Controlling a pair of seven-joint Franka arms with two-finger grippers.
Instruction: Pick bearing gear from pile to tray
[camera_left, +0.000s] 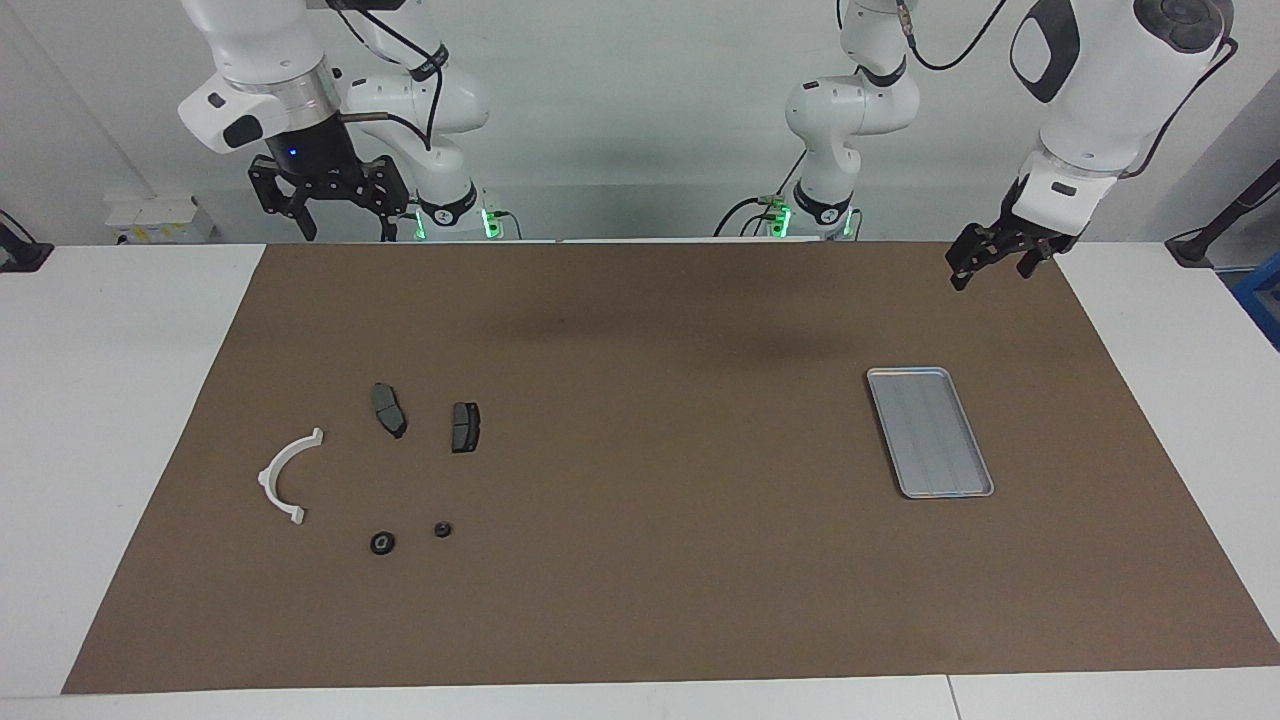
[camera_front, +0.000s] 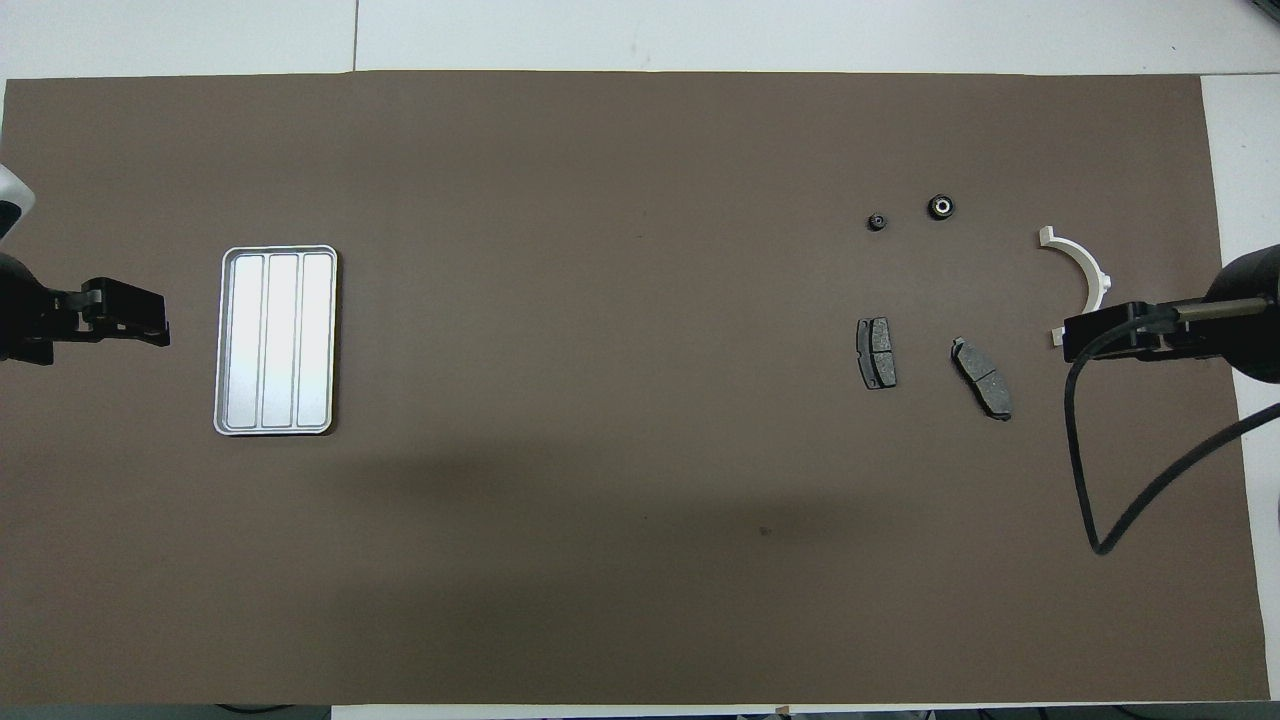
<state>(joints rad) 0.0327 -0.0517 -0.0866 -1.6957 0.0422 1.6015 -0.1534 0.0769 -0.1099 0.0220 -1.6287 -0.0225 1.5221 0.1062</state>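
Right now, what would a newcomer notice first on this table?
The silver tray lies alone toward the left arm's end of the brown mat, with nothing in it. The pile of small parts is scattered toward the right arm's end. Both the right gripper and the left gripper hang high, holding nothing.

Two high, opposite views share the mat (camera_left: 640, 460)
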